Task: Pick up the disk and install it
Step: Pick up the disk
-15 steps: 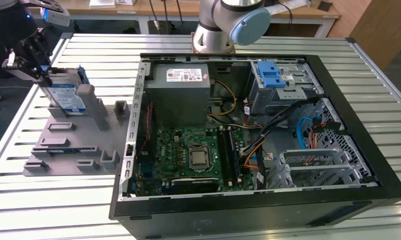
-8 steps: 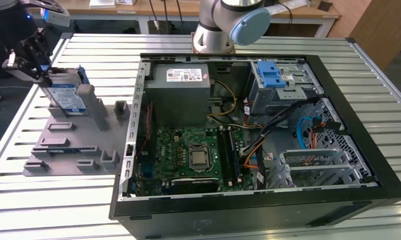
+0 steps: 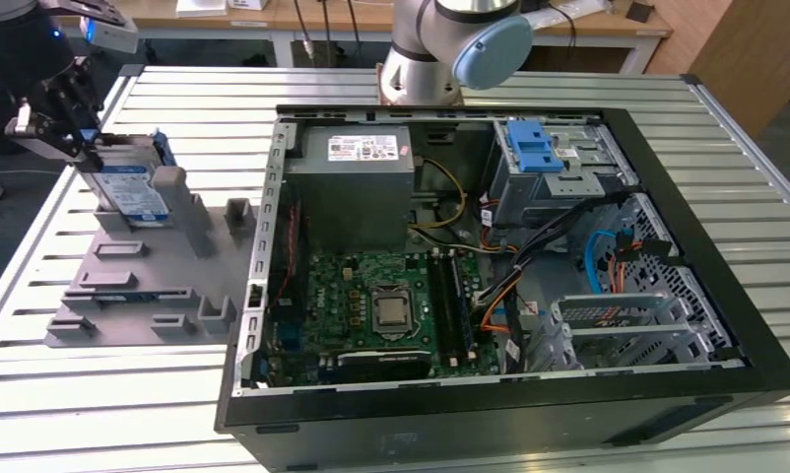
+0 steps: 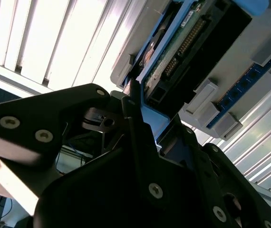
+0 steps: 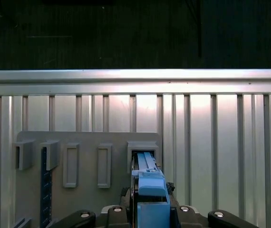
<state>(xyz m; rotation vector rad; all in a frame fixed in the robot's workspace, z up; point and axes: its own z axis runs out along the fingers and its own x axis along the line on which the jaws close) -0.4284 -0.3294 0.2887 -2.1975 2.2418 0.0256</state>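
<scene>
- Black, the pincer (image 3: 80,146) is clamping narrow on the upper edge of the disk (image 3: 130,185); in the second wrist view its fingers (image 4: 134,126) are pressing against the blue bracket.
- The disk is standing on edge, slightly tilted, with its lower end sitting in a slot of the grey holder (image 3: 132,286) on the slatted metal counter (image 3: 106,394).
- The open computer case (image 3: 500,414) is lying beside the holder, toward the exterior view's right, with the drive cage (image 3: 553,158) and its blue latch at the far corner.
- Risk, as I judge it: the hold is taking only a thin edge, so the disk could pivot or slip between the fingers. A lift that is not going straight up could jam the disk against the slot walls or drag the holder along.
</scene>
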